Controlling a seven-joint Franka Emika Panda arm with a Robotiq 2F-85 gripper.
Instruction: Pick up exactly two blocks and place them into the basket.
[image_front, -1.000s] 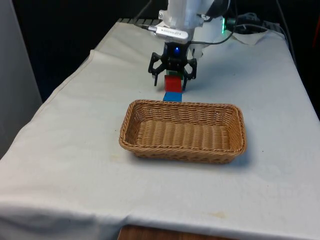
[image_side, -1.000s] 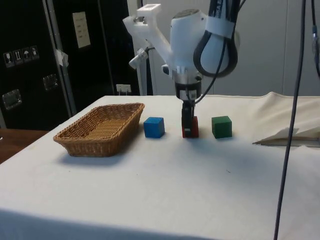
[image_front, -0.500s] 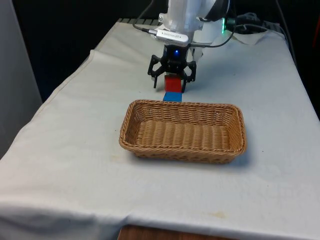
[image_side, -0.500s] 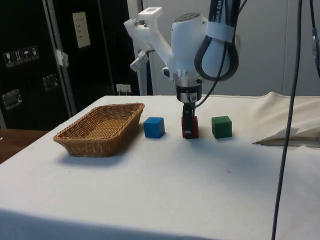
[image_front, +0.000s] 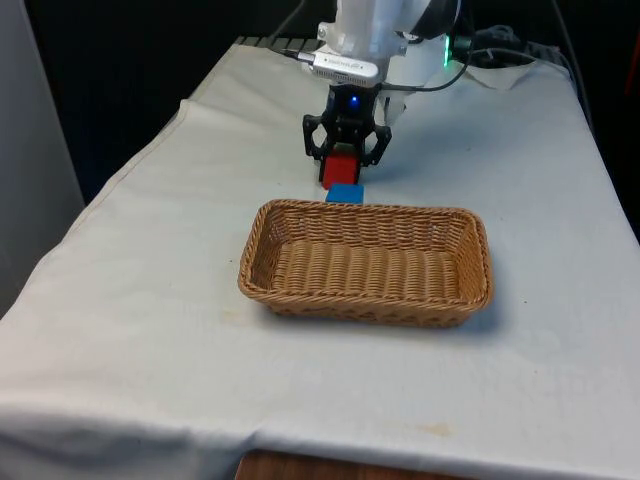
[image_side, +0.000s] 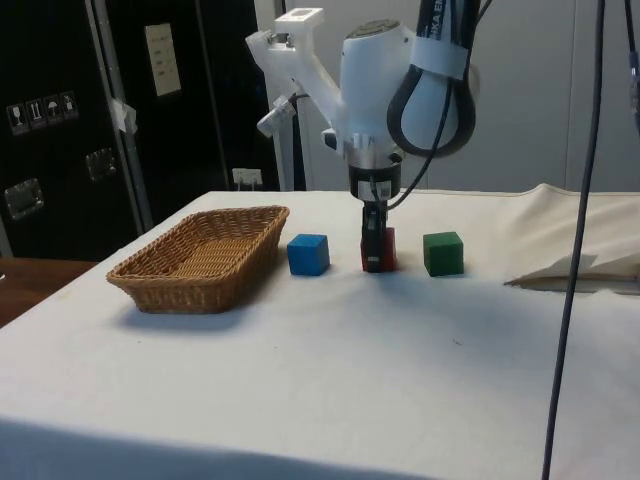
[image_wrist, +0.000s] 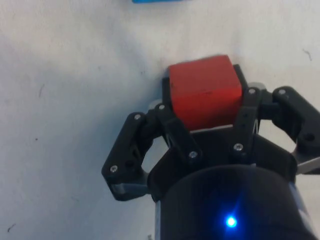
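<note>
Fingers (image_wrist: 176, 131) now tight on red block (image_wrist: 205, 91)

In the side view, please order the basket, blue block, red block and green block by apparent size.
1. basket, clearly largest.
2. blue block and green block look alike.
The red block is partly hidden by the gripper, so unranked.

White rounded arm (image_side: 375, 70), looped black cable (image_side: 432, 90), black hand (image_front: 343, 160) with silver screws, linked fingers (image_wrist: 176, 135)

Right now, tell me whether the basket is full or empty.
Empty. The front view shows the basket's bare woven floor; the red block sits outside it, between the end effector's fingers.
</note>
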